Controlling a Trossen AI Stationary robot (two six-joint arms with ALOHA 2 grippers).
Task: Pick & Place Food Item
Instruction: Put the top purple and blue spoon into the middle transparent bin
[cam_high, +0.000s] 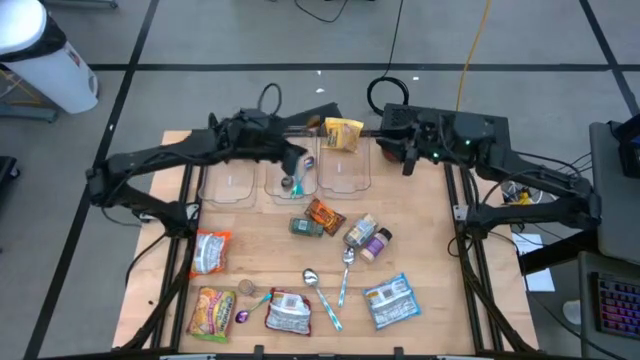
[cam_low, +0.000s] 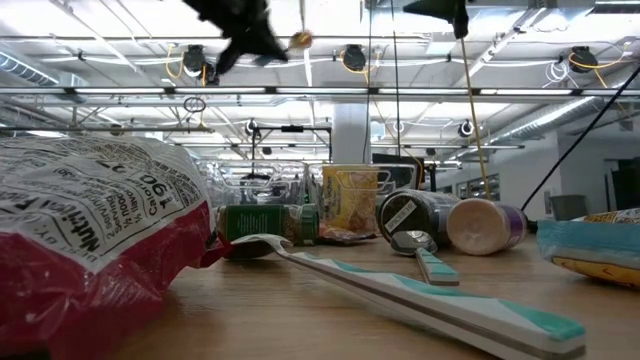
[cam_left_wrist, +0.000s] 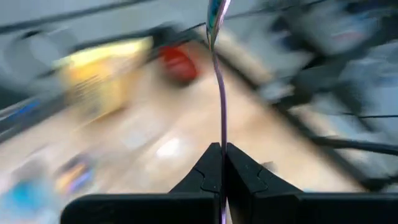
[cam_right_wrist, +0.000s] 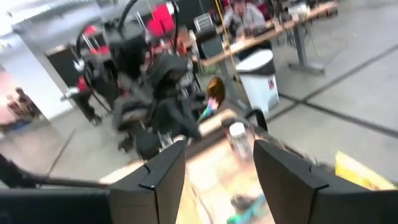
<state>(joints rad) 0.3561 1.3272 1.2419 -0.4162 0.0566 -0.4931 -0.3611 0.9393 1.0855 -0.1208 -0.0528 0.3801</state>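
While most of the food still lies loose on the table (cam_high: 420, 245), a little sorting looks done. Going left to right in the high view, three clear containers stand in a row at the far edge: the left container (cam_high: 228, 184) seems bare, the middle container (cam_high: 290, 178) holds what seems to be a spoon and a small item or two, and the right container (cam_high: 345, 172) has a yellow snack bag (cam_high: 342, 133) standing at its 12 o'clock end.

Over the middle container hangs the left gripper (cam_left_wrist: 222, 163), its jaws pressed together on a thin metal utensil (cam_left_wrist: 219, 74), likely a spoon handle, which juts straight ahead in its wrist view. At 2 o'clock from the containers the right gripper (cam_right_wrist: 214, 163) hovers high off the table, jaws spread with nothing between them.

Left to do, by my reading: nearly everything. A red-and-white packet (cam_high: 211, 250), a yellow packet (cam_high: 211, 310), an orange packet (cam_high: 324, 215), a purple-labelled jar (cam_high: 374, 243), two spoons (cam_high: 343, 268) and a blue-white packet (cam_high: 390, 300) wait at 6 o'clock.
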